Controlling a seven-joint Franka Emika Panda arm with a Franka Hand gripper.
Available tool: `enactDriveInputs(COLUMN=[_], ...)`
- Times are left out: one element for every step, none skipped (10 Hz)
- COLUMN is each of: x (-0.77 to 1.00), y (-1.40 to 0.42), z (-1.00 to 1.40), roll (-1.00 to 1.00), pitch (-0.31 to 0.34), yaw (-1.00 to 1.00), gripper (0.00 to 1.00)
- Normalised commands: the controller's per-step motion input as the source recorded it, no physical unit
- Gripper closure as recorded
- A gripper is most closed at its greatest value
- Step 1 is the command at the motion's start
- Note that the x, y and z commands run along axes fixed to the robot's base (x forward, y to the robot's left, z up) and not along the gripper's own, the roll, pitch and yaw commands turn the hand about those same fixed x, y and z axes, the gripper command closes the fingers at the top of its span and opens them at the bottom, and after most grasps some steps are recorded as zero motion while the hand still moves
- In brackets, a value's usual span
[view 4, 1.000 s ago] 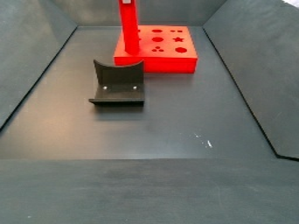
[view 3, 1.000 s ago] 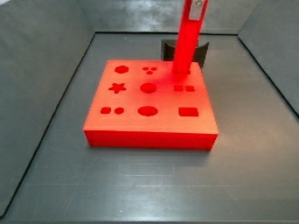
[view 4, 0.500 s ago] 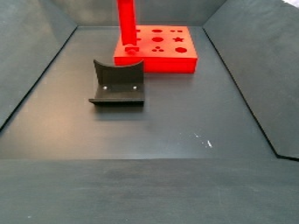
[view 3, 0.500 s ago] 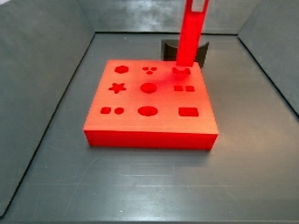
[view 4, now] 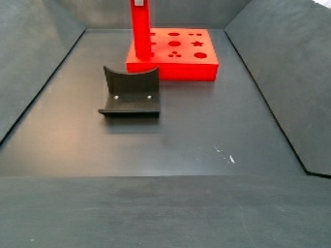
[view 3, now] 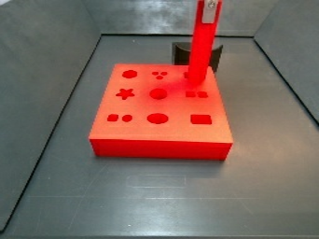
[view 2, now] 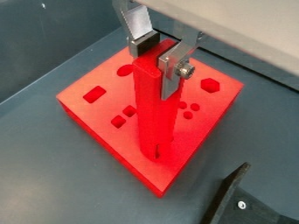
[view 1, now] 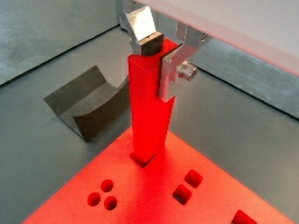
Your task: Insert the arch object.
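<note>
The hand (view 1: 162,54) pinches the red bar (view 1: 151,109), lowered again onto the board (view 2: 105,127), the dark grey fixture in sight.

Silver gripper (view 1: 160,48), red bar (view 1: 152,109), red board (view 3: 159,107), dark grey fixture (view 4: 131,92)

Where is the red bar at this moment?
The red bar stands upright, its top clamped in the pincer and its foot on the red board near the edge facing the fixture, as both side views show.
</note>
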Motion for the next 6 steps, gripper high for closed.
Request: enactDriveInputs(x=[-0.11, -0.07, -0.20, -0.27, -0.31, -0.19], y=[0.00, 0.00, 0.00, 0.00, -0.04, -0.15], z=[-0.13, 0.00, 0.00, 0.00, 0.00, 0.01], roll=[-0.03, 0.00, 0.00, 0.00, 0.00, 0.00], pitch=[-0.123, -0.131, -0.159, -0.194, -0.226, -0.174], yaw=[0.00, 0.19, 0.22, 0.22, 0.21, 0.12], gripper=[1.00, 1.00, 1.00, 1.00, 1.00, 1.00])
